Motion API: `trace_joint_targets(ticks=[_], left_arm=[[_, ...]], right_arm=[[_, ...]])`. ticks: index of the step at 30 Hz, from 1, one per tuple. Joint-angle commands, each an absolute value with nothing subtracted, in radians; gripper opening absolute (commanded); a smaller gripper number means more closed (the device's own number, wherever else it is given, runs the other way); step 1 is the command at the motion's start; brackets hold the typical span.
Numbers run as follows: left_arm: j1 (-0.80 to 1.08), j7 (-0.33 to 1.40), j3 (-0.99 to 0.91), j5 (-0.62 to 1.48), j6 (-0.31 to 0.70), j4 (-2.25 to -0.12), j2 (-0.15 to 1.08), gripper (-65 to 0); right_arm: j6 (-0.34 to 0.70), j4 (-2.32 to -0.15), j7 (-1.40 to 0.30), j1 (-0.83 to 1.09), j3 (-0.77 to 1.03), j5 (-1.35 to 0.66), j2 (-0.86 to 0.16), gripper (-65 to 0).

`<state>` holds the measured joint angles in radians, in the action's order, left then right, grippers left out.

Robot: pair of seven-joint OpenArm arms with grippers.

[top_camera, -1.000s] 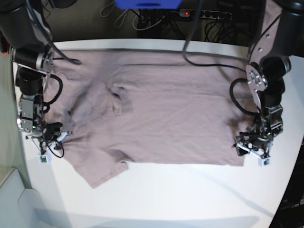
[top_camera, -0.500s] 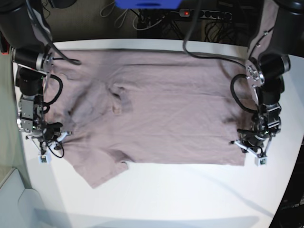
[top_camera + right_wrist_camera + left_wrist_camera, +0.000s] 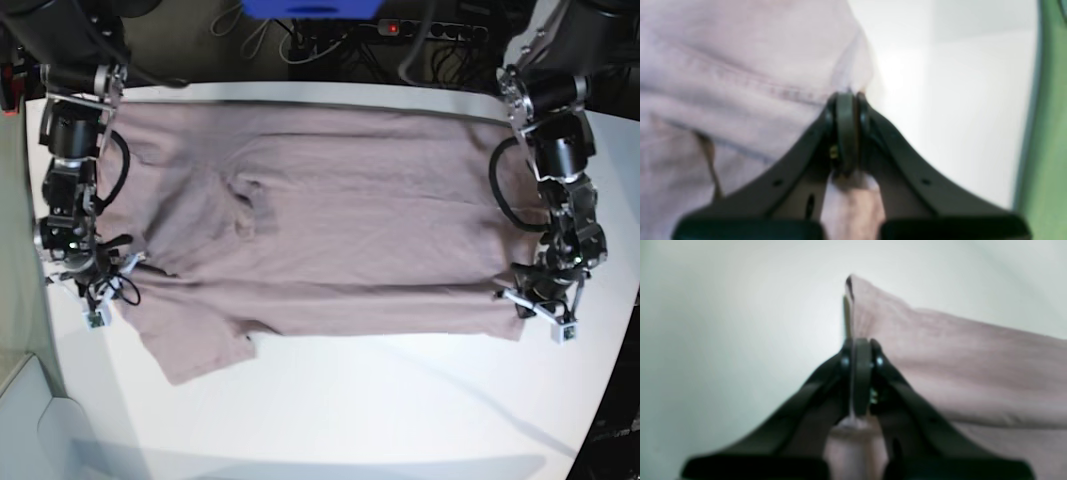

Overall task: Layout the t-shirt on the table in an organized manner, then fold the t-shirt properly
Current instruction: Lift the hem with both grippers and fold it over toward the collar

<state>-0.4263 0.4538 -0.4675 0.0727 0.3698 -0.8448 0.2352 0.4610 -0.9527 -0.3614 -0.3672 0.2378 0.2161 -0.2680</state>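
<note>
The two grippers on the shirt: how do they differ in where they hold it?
The right gripper pinches the t-shirt beside the short sleeve, on the base view's left; the left gripper pinches the plain bottom corner on that view's right. By the right gripper the cloth is wrinkled with a stitched seam; by the left gripper it rises to a smooth point. Both are shut on cloth above the white table.

The white table (image 3: 400, 410) is carrying the pink t-shirt (image 3: 330, 230), which is lying spread across its far half with the front edge a little raised. One sleeve is lying flat toward the near left. The near part of the table is showing bare and glossy.
</note>
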Motion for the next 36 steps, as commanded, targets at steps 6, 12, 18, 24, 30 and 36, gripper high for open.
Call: trace_joint_targets(ticks=[6, 12, 18, 24, 30, 36], left_arm=[[-0.398, 0.509, -0.470, 0.165, 0.371, -1.006, 0.251, -65.0], [-0.325, 0.527, -0.473, 0.237, 0.371, -1.104, 0.251, -65.0], [-0.254, 0.527, -0.475, 0.285, 0.371, -1.193, 0.251, -65.0], [-0.185, 0.527, -0.475, 0.348, 0.371, -1.264, 0.257, -65.0], [-0.133, 0.527, -0.475, 0.355, 0.371, -1.333, 0.257, -65.0], [-0.090, 0.527, -0.476, 0.357, 0.371, -1.371, 0.257, -65.0]], right_arm=[[0.453, -1.179, -0.366, -0.309, 0.242, 0.211, -0.260, -65.0], [0.453, -1.394, -0.440, -0.219, 0.242, 0.211, -0.246, -65.0], [0.453, -1.563, -0.507, -0.111, 0.243, 0.211, -0.231, -65.0], [0.453, -1.693, -0.568, -0.012, 0.245, 0.171, -0.211, -65.0], [0.453, -1.779, -0.598, 0.065, 0.245, 0.163, -0.213, -65.0], [0.476, -1.782, -0.598, 0.108, 0.328, 0.163, -0.205, -65.0]])
